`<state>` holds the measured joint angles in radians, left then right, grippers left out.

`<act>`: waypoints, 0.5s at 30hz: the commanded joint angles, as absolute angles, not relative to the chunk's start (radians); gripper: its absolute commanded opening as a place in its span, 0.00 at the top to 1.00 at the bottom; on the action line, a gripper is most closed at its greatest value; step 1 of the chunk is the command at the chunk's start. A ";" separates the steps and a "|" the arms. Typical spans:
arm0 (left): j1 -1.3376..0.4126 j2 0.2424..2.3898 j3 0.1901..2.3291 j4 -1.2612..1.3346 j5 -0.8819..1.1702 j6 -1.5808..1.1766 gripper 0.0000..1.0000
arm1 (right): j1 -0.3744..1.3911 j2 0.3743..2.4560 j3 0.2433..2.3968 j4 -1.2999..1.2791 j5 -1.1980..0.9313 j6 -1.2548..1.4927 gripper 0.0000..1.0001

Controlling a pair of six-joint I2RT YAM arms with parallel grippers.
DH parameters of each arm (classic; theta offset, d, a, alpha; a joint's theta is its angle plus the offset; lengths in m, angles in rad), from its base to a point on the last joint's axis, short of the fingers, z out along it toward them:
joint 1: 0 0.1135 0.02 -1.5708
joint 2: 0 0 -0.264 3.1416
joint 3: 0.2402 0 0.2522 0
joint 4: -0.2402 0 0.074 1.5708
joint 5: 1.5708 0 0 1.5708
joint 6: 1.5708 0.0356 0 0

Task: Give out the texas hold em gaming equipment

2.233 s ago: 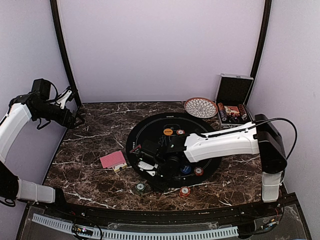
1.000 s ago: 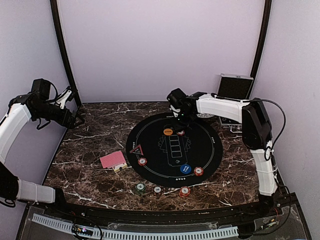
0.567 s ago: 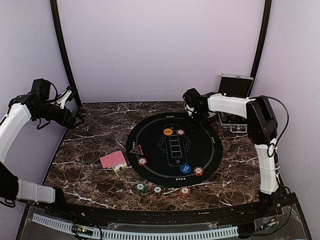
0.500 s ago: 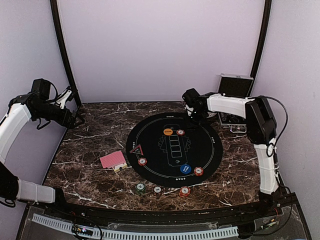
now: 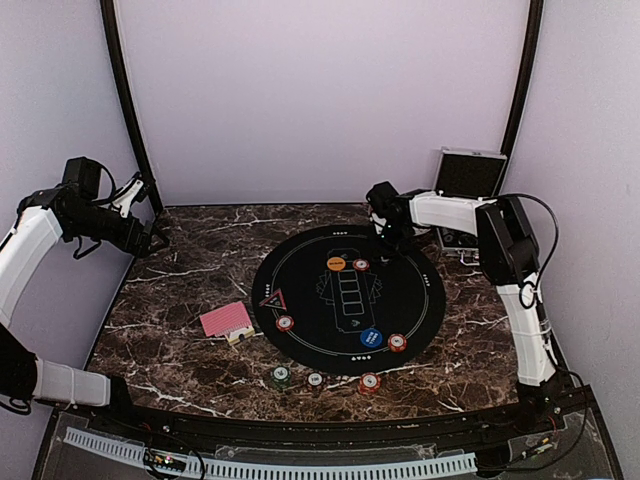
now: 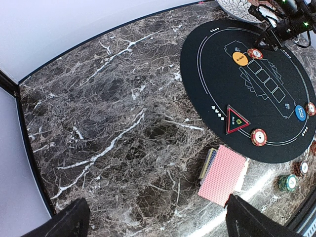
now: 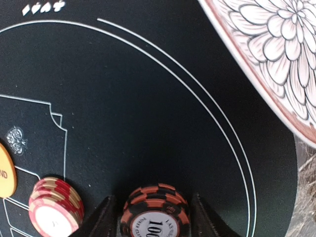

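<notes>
An orange-and-black poker chip stack [image 7: 155,212] stands on the black round mat [image 7: 148,98] between my right gripper's [image 7: 150,217] fingers, with a thin gap on each side. That gripper is open. A red-and-white chip stack [image 7: 54,205] and the orange button disc [image 7: 6,175] lie to its left. From above, my right gripper [image 5: 385,240] is at the mat's far right rim. The pink-backed cards [image 5: 226,319] lie left of the mat. My left gripper [image 6: 158,222] hangs open, high over the table's left side.
The patterned bowl [image 7: 266,49] sits just beyond the mat's rim. The silver case [image 5: 470,175] stands open at the back right. A blue disc [image 5: 371,338], red chips [image 5: 285,323] and a triangular marker [image 5: 271,298] rest on the mat; green [image 5: 281,376] and white [image 5: 315,379] chips lie in front.
My right arm swung from the mat's near left to its far right rim by the bowl, and its jaws have widened around the orange-and-black stack. The left arm stayed still.
</notes>
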<state>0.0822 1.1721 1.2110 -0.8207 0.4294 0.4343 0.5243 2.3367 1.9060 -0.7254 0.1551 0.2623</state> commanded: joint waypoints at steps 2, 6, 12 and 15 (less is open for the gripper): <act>0.080 1.166 1.237 -0.850 0.430 0.445 0.01 | 0.516 2.353 1.941 -0.717 0.141 0.253 0.42; 0.080 1.167 1.237 -0.851 0.428 0.446 0.01 | 0.515 2.312 1.935 -0.719 0.152 0.254 0.41; 0.080 1.173 1.245 -0.853 0.429 0.445 0.01 | 0.560 2.168 1.881 -0.700 0.173 0.250 0.42; 0.080 1.175 1.246 -0.853 0.427 0.446 0.01 | 0.629 2.077 1.827 -0.699 0.181 0.225 0.40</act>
